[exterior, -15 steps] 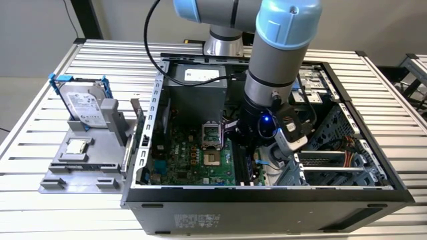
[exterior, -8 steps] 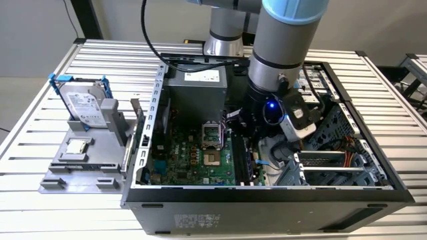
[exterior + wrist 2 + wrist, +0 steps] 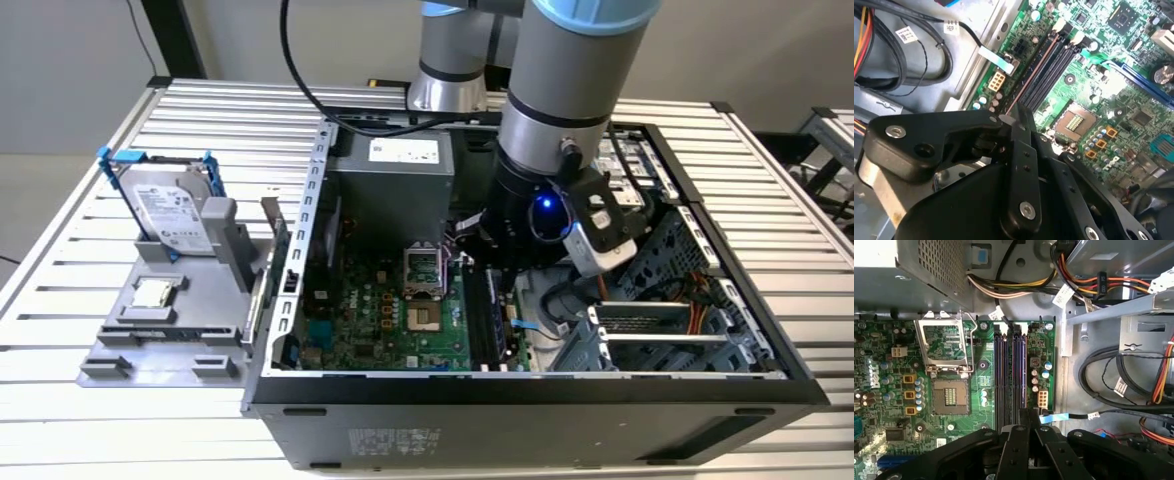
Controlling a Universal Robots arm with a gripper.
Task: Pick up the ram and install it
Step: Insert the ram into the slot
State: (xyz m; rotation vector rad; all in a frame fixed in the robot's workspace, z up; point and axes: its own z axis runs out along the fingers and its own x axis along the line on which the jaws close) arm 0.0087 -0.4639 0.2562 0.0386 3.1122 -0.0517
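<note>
The pincer point(image 3: 1029, 426) is being held narrow, its fingers point(image 3: 1021, 125) being pressed together over the middle of the ram point(image 3: 1025, 372). The ram is being seated edgewise in the outermost of the black slots point(image 3: 1004, 377) on the motherboard point(image 3: 387, 310), inside the open computer case point(image 3: 747, 350) resting on the slatted tabletop point(image 3: 67, 400).

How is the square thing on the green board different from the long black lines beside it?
The socket is square and pale, its metal frame flipped open; the slots are long, thin and dark. There is one socket but several slots, side by side. Both sit on the green motherboard.
</note>
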